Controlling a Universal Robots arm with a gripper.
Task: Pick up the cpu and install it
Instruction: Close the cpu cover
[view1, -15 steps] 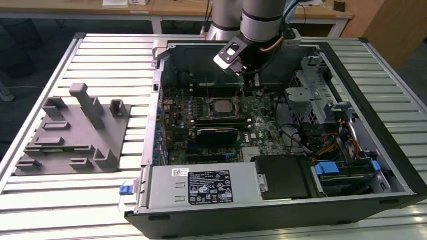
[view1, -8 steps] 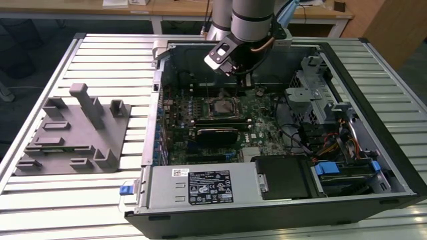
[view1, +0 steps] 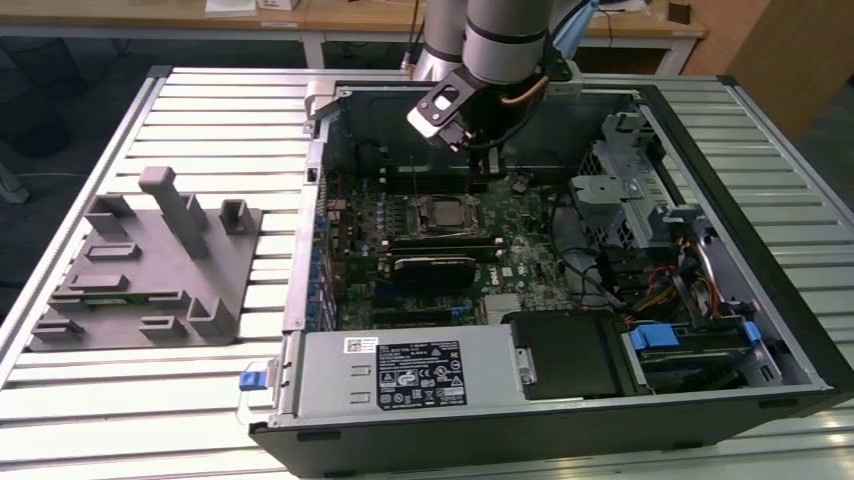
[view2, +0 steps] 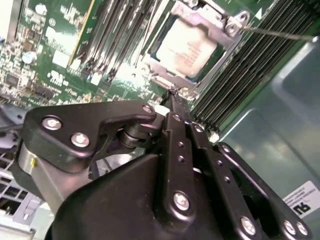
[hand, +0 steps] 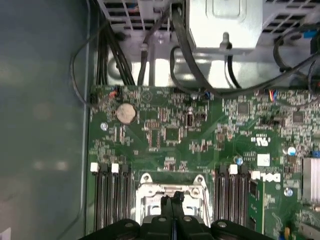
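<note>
The cpu (view1: 442, 212), a pale silver square chip, lies flat inside the metal socket frame (view2: 227, 30) on the green motherboard (view1: 527, 235) in the open computer case. The second wrist view shows the cpu's (view2: 189, 46) light top under the frame. My gripper (view1: 482, 152) hangs above the board, just behind the socket in the exterior view. Its two black fingers are pressed together with nothing between them, and the gripper's (view2: 173, 96) tips point down at the socket's far right corner. In the first wrist view the gripper (hand: 174, 199) sits over the socket frame (hand: 172, 187).
A grey fixture (view1: 147, 270) stands on the slatted table on the exterior view's left. Inside the case are a black block (view1: 431, 268), the power supply (view1: 400, 372), a drive cage (view1: 627, 170) and cables (view1: 607, 275). Memory slots (hand: 111, 200) flank the socket.
</note>
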